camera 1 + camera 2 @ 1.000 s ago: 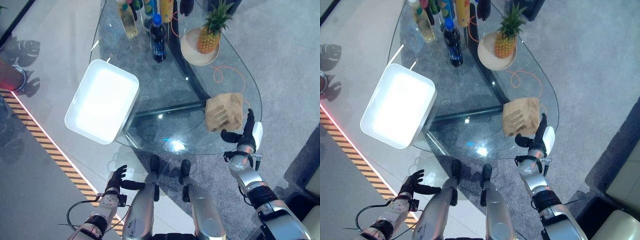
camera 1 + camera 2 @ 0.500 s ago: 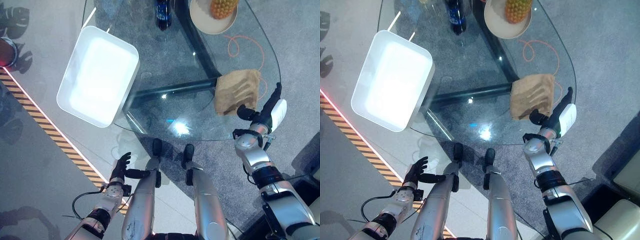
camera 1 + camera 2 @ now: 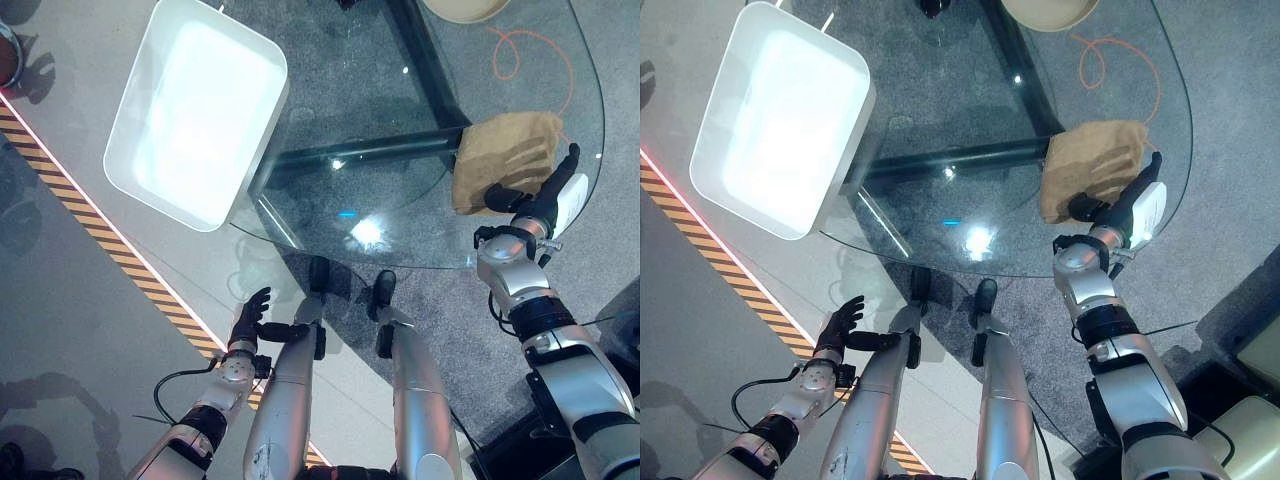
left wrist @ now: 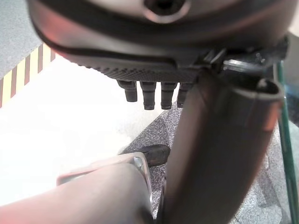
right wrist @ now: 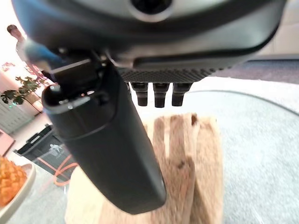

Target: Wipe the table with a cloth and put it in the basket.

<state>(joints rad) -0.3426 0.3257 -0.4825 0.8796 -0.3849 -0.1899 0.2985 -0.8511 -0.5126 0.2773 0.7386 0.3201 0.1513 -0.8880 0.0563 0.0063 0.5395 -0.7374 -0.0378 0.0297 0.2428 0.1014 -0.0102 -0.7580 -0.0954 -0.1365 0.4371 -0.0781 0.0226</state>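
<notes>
A crumpled tan cloth [image 3: 505, 155] lies on the glass table [image 3: 370, 90] near its right edge. My right hand [image 3: 540, 195] hovers at the cloth's near right corner, open. Its thumb reaches over the cloth's near edge, and its straight fingers [image 5: 156, 93] point along above the cloth [image 5: 187, 163]. A white rectangular basket [image 3: 195, 110] stands at the table's left end, partly overhanging the edge. My left hand [image 3: 248, 318] hangs low beside the table's near edge, open over the floor, with its fingers [image 4: 152, 95] straight.
A beige plate's rim [image 3: 465, 8] shows at the table's far side. An orange cable [image 3: 520, 50] loops on the glass. A dark frame bar [image 3: 400, 150] runs beneath the tabletop. A yellow-and-black striped line [image 3: 120, 260] crosses the floor at left.
The camera has tilted, so the whole scene has shifted in the view. My right hand has closed in on the cloth, and its thumb now overlaps the cloth's near edge.
</notes>
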